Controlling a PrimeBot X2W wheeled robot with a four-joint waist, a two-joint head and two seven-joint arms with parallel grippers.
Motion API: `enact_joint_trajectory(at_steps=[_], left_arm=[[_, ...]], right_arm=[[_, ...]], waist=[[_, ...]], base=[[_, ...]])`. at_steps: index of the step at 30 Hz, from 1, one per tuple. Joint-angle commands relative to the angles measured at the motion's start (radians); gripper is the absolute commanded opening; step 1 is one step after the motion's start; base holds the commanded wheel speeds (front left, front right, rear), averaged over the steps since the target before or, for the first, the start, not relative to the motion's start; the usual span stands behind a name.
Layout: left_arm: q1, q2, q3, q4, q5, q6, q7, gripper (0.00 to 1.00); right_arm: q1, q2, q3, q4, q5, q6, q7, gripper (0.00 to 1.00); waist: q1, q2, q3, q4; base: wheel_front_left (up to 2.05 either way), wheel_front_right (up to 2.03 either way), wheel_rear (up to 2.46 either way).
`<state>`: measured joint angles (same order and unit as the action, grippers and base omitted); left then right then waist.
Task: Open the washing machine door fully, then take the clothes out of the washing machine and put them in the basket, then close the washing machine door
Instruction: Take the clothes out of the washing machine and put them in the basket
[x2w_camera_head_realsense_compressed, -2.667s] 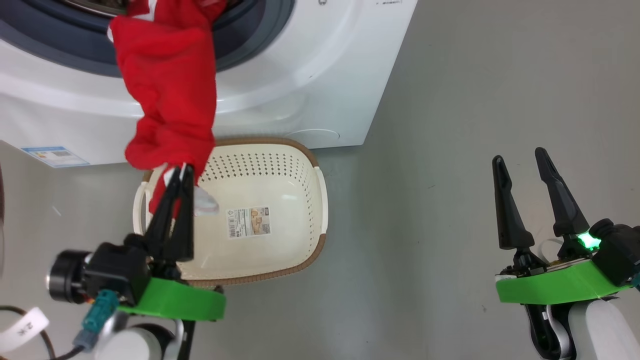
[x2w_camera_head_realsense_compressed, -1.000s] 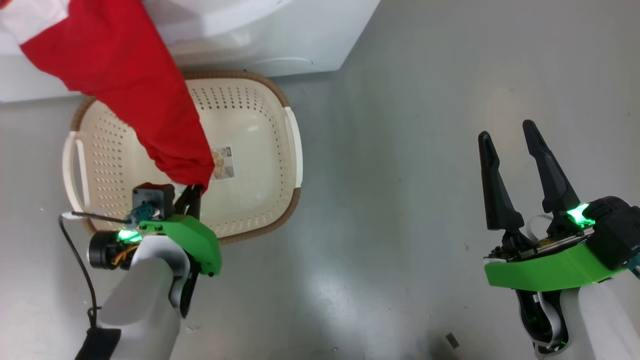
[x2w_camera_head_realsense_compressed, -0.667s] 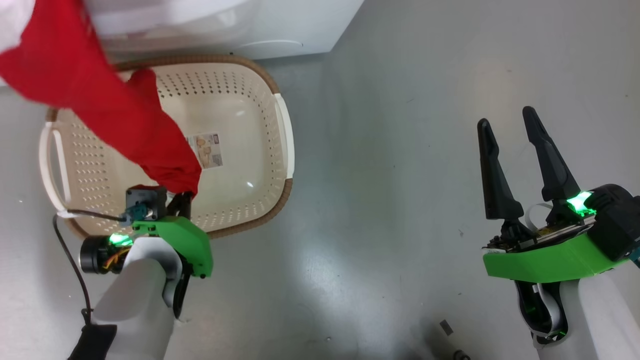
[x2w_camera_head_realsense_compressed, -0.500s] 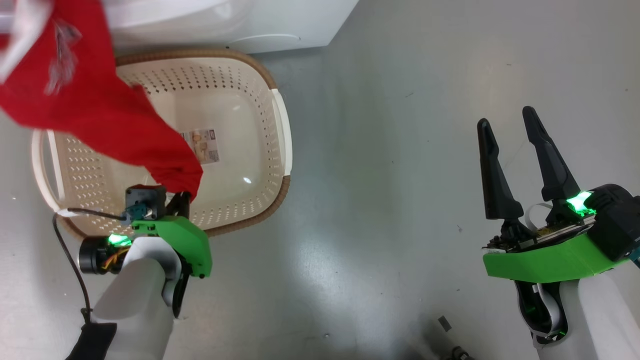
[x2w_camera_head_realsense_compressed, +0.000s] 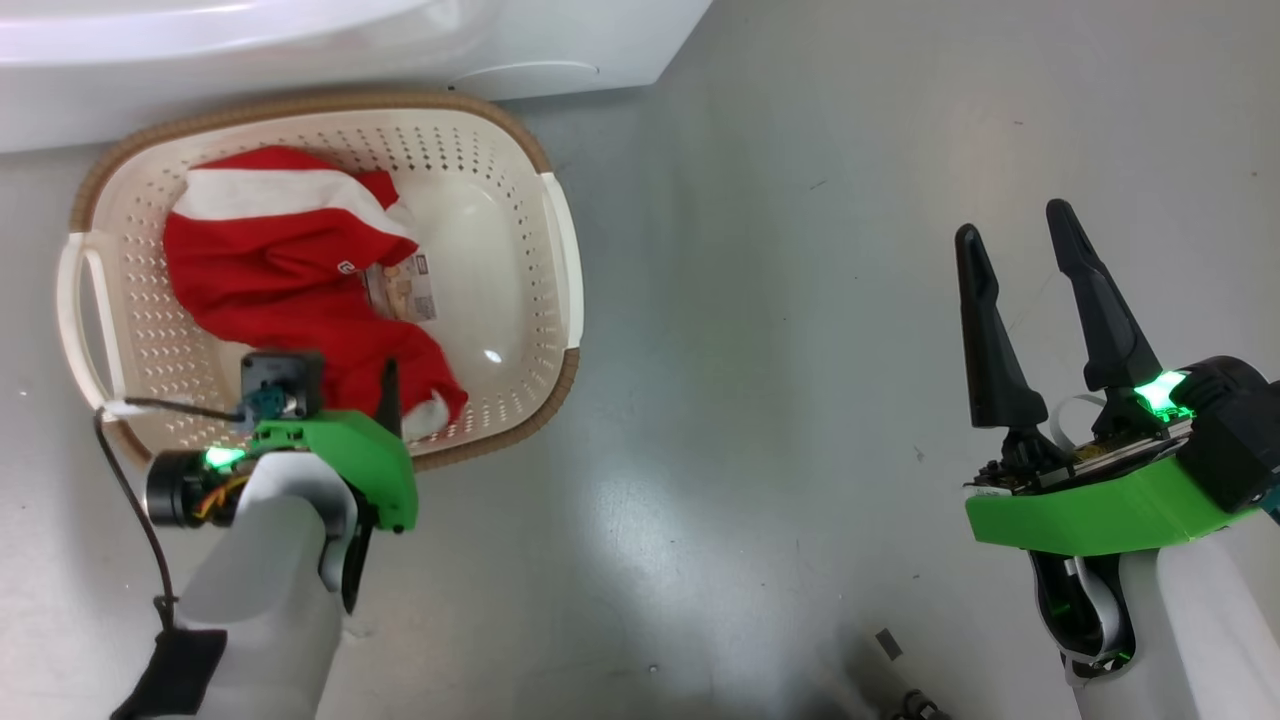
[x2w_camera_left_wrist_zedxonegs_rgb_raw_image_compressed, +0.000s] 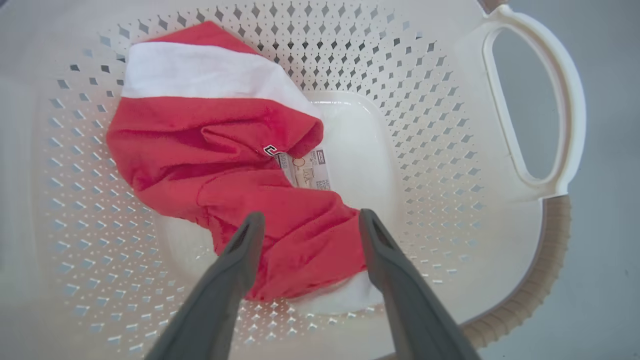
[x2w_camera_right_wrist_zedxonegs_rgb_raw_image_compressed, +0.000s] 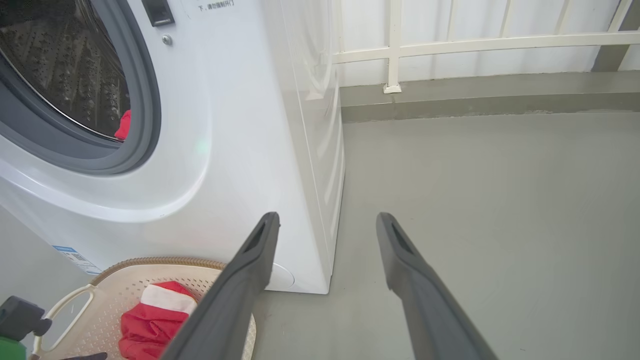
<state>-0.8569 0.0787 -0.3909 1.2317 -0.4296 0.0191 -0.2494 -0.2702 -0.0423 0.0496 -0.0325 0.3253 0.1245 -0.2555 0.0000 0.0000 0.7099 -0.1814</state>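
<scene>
Clothes (x2w_camera_head_realsense_compressed: 270, 280) lie in basket (x2w_camera_head_realsense_compressed: 563, 260); left gripper (x2w_camera_left_wrist_zedxonegs_rgb_raw_image_compressed: 310, 214) spread above them (right gripper (x2w_camera_head_realsense_compressed: 1011, 220) wide, empty).

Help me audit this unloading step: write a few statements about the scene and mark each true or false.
A red garment lies in the basket. True.
The left gripper is clamped on the garment. False: its fingers stand apart, gripping nothing.
The right gripper holds cloth. False: it is open and empty.
Red cloth shows inside the washing machine drum. True.
</scene>
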Motion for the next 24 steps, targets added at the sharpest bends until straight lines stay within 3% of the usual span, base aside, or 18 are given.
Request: enact_joint_trajectory(at_steps=[1, 10, 24], left_arm=[[0.004, 0.03, 0.023, -0.021, 0.013, 0.011, -0.012, 1.0], [0.042, 0.048, 0.043, -0.135, 0.045, 0.045, -0.012, 1.0], [0.234, 0.045, 0.177, -0.534, 0.114, 0.052, -0.012, 1.0]], right_arm=[[0.011, -0.008, 0.023, -0.018, 0.018, 0.006, -0.006, 1.0], [0.017, -0.008, 0.023, -0.007, 0.024, 0.006, -0.006, 1.0], [0.048, -0.008, 0.024, -0.001, -0.009, 0.006, -0.006, 1.0]], waist=[[0.0, 0.0, -0.003, 0.002], [0.0, 0.0, -0.046, 0.019], [0.0, 0.0, -0.16, 0.047]], base=[[0.0, 0.0, 0.0], [0.0, 0.0, 0.0], [0.0, 0.0, 0.0]])
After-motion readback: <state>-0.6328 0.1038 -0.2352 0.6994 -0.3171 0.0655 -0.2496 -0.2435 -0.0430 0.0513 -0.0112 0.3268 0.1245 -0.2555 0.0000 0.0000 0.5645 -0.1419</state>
